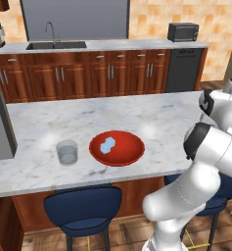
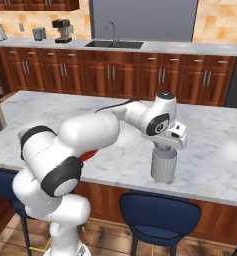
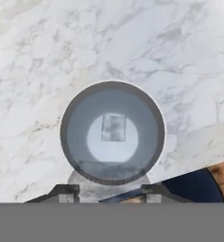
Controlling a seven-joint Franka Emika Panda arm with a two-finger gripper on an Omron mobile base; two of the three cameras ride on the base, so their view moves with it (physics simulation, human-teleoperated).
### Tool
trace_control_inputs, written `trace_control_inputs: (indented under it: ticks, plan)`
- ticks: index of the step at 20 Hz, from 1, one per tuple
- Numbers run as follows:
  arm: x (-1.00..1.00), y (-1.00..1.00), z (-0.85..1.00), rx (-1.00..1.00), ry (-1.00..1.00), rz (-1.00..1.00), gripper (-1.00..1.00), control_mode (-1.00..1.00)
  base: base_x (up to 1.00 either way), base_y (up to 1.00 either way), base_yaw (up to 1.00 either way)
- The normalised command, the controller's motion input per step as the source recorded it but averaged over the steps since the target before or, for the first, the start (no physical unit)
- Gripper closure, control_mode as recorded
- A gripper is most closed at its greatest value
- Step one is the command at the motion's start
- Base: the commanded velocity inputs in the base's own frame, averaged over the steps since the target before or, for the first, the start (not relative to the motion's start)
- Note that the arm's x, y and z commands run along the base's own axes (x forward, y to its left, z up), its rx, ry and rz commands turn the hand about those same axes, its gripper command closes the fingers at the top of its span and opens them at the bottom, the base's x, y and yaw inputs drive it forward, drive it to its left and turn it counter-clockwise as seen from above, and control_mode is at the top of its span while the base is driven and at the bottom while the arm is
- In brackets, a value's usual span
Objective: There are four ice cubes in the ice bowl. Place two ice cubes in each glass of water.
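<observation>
- One ice cube [image 3: 114, 127] lies in the ribbed glass [image 2: 163, 164] beneath the gripper [image 3: 110, 191], jaws part open, empty.
- Cubes [image 1: 107, 144] remain in the red bowl [image 1: 127, 154] (count unclear); clear glass [image 1: 67, 152] on the worktop [image 1: 151, 117] holds water.

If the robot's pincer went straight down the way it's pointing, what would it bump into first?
Probably the ribbed grey glass straight below the pincer, maybe the ice cube already inside it. Depth is hard to judge.

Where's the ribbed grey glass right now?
The ribbed grey glass stands near the marble counter's front edge, straight under the claw, above a blue stool. The hand view looks down into it.
</observation>
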Motion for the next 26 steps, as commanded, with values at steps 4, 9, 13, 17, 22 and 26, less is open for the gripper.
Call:
trace_control_inputs:
  ticks: [4,9,13,17,22,26]
  plan:
    - [0.29,-0.12,-0.47,0.00,0.08,0.00,1.00,-1.00,0.00,0.00,0.00]
    - [0.26,-0.24,-0.27,0.00,0.04,0.01,1.00,-1.00,0.00,0.00,0.00]
    - [0.16,-0.19,-0.14,0.00,0.03,0.01,1.00,-1.00,0.00,0.00,0.00]
    - [0.03,-0.03,-0.09,0.00,0.02,0.00,1.00,-1.00,0.00,0.00,0.00]
    - [0.05,0.00,-0.11,0.00,0.02,0.00,-1.00,-1.00,0.00,0.00,0.00]
    - [0.09,0.00,-0.06,0.00,0.00,0.00,-1.00,-1.00,0.00,0.00,0.00]
